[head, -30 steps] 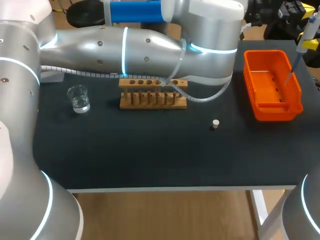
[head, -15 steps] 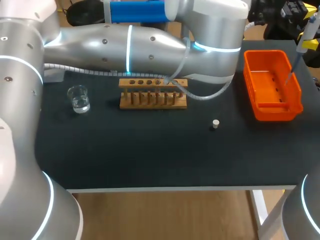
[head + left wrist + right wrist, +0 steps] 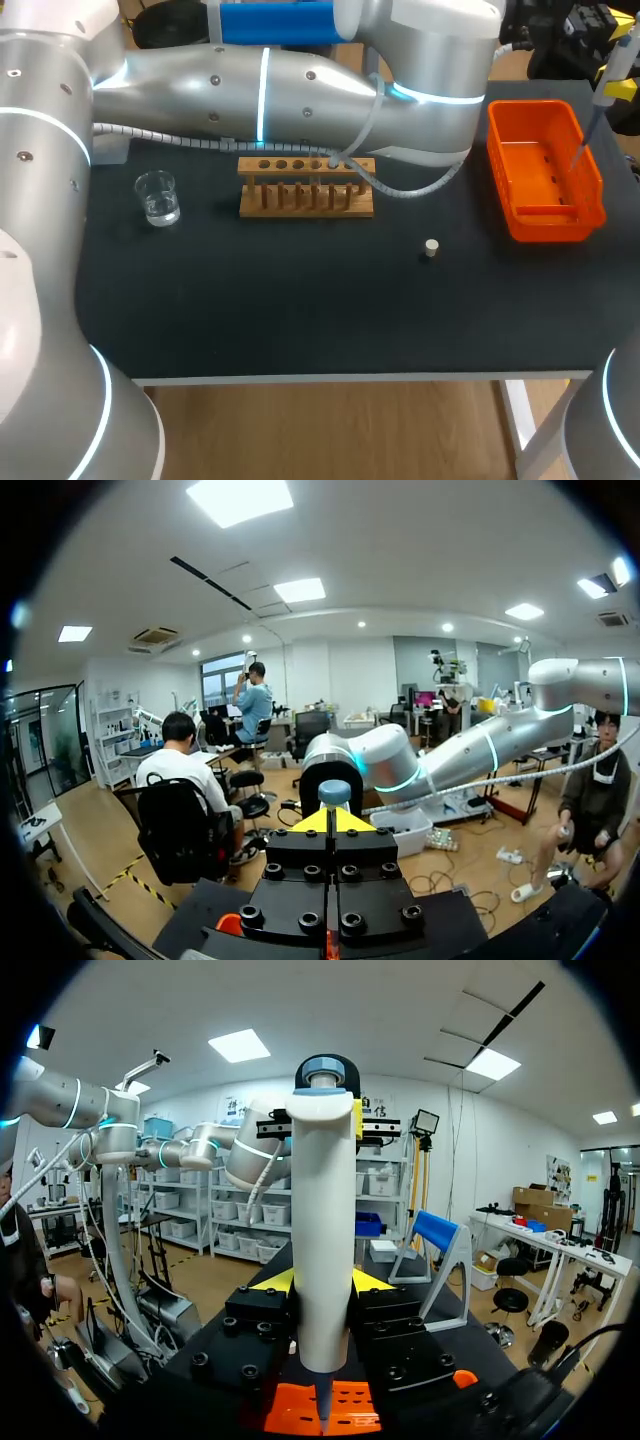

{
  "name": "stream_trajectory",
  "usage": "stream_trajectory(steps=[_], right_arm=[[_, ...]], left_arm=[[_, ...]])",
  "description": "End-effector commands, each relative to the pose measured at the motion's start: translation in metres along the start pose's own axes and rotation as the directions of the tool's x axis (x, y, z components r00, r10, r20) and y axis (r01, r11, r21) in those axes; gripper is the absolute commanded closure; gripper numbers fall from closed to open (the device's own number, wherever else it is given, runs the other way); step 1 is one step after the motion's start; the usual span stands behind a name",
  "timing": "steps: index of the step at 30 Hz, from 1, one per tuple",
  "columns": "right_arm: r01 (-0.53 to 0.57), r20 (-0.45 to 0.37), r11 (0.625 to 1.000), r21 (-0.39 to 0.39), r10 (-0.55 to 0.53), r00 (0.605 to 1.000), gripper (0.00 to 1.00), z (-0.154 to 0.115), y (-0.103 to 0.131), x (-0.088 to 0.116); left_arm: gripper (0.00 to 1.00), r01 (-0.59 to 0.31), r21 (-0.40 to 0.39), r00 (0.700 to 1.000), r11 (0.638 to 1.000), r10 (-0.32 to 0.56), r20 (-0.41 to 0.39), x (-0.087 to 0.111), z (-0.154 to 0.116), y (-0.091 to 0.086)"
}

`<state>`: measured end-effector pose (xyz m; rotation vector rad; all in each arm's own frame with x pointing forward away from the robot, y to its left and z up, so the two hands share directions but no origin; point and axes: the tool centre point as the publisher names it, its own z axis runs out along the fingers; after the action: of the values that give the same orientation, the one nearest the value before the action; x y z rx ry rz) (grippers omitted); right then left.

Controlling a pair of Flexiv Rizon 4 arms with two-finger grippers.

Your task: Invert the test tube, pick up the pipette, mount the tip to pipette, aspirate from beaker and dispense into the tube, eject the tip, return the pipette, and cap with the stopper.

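Observation:
My right gripper (image 3: 322, 1282) is shut on a white pipette (image 3: 322, 1210) and holds it upright at the table's far right (image 3: 612, 70). The pipette's thin lower end hangs over the orange tray (image 3: 545, 232). My left arm (image 3: 300, 80) stretches across the back of the table. Its gripper (image 3: 333, 820) is shut, its yellow tips right at the pipette's blue top button (image 3: 334, 792). A wooden tube rack (image 3: 305, 187) stands mid-table; a clear tube in it is hard to make out. A glass beaker (image 3: 157, 197) with liquid sits left of the rack. A small pale stopper (image 3: 431, 248) lies right of it.
The orange tray (image 3: 350, 1410) lies directly under the pipette and holds nothing that I can make out. A coiled cable from the left arm droops over the rack's back edge. The dark tabletop (image 3: 300, 310) runs bare toward the front edge.
The left arm has shifted slightly to the right over the back of the table. The pipette, rack, beaker and stopper stay where they were.

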<state>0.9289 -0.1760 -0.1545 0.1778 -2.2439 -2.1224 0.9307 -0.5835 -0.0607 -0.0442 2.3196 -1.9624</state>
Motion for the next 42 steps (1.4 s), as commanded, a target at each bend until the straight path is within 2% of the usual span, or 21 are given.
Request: stream_trajectory(steps=[1, 35, 42], right_arm=[[0.001, 0.001, 1.0, 0.003, -0.001, 1.0, 1.0, 0.001, 0.002, 0.001], [0.001, 0.001, 1.0, 0.003, -0.001, 1.0, 1.0, 0.001, 0.002, 0.001], [0.001, 0.001, 1.0, 0.003, -0.001, 1.0, 1.0, 0.001, 0.002, 0.001]], left_arm=[[1.0, 0.003, 0.156, 1.0, 0.988, -0.005, 0.012, 0.002, 0.005, 0.008], [1.0, 0.048, 0.149, 0.999, 0.988, -0.048, -0.006, 0.006, 0.012, 0.029], [1.0, 0.039, 0.166, 0.999, 0.985, -0.041, 0.005, 0.005, 0.009, 0.024]])
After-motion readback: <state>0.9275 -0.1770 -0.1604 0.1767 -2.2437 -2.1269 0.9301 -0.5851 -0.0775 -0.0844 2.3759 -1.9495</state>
